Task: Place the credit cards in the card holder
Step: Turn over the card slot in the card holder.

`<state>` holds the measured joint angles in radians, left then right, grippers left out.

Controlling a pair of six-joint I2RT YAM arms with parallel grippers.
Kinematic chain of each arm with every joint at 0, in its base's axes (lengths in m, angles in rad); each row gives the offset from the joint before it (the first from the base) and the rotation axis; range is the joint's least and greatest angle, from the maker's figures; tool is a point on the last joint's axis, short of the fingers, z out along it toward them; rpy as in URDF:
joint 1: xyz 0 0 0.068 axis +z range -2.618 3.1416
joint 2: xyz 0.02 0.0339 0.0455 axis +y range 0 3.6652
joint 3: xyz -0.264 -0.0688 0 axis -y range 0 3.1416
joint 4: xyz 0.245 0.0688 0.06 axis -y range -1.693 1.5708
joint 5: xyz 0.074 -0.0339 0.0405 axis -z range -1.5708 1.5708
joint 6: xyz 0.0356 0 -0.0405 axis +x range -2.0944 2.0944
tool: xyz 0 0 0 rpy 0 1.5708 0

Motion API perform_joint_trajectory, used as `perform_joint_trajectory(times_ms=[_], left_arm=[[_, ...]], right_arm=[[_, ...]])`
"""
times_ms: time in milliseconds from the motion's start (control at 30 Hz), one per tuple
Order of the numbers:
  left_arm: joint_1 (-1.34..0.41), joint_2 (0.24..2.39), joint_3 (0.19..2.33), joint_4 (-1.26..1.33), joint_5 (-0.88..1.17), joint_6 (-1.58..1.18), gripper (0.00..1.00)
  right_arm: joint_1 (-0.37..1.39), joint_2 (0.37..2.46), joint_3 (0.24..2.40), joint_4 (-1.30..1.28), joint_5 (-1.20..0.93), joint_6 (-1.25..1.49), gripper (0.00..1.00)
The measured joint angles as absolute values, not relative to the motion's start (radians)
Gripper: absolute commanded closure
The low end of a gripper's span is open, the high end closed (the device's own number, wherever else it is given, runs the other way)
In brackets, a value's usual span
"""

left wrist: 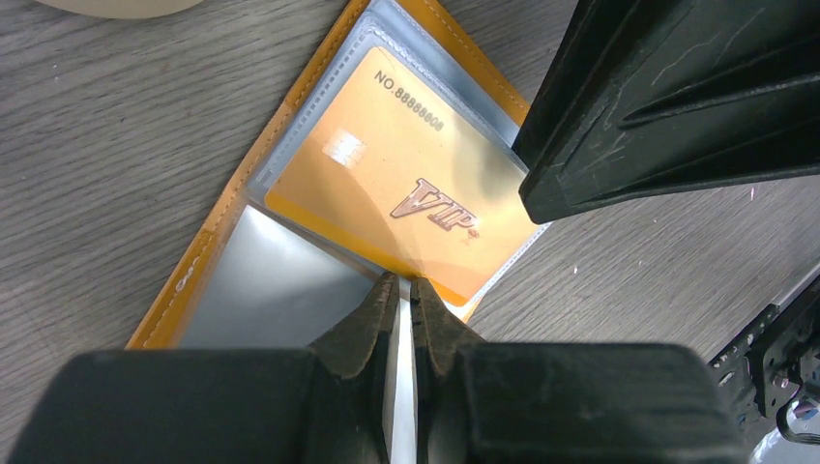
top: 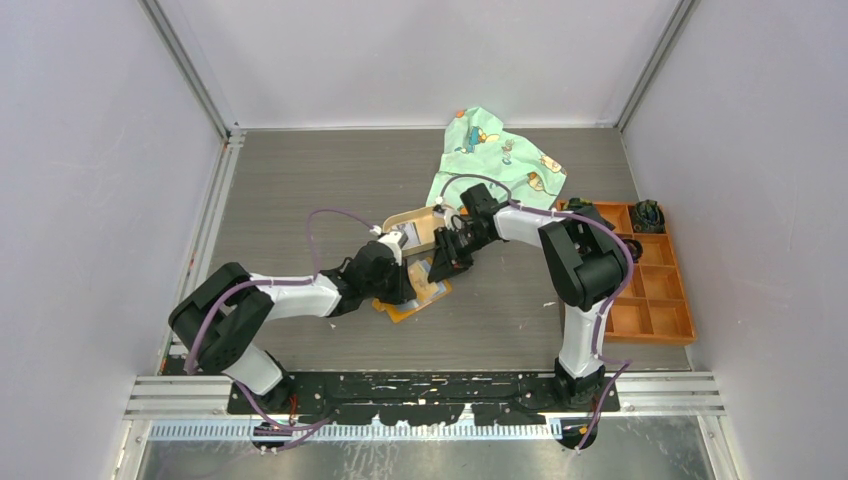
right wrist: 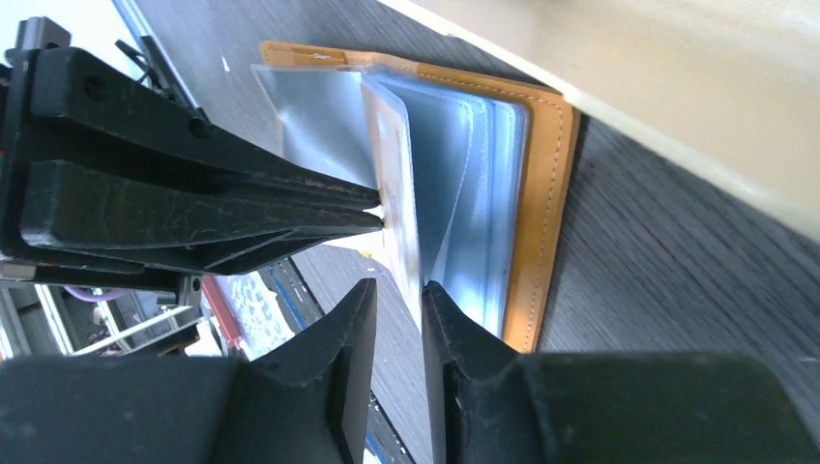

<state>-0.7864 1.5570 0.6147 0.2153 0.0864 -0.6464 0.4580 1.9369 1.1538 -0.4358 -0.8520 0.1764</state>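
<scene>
Soft, even light from overhead fills the enclosure. The top view is sharp, with only faint shadows on the table [top: 300,190]. In the wrist views, the card holder [left wrist: 198,266] has clear sleeves [left wrist: 280,290] that throw white glare, and the far tray rim [right wrist: 677,58] is washed out and blurred.

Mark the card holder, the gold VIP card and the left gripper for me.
card holder [right wrist: 546,193]: right wrist view, on its orange stitched cover.
gold VIP card [left wrist: 387,174]: left wrist view, middle of its face.
left gripper [left wrist: 404,282]: left wrist view, between its nearly closed fingertips.
</scene>
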Motion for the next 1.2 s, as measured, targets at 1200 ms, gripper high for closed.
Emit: perform_joint_trajectory(times_ms=[1200], left_arm=[[-0.786,1.514,0.583,0.200,0.088,-0.673,0.82]], right_arm=[[0.527,1.964,1.142,-0.365,-0.972,0.250,0.51]])
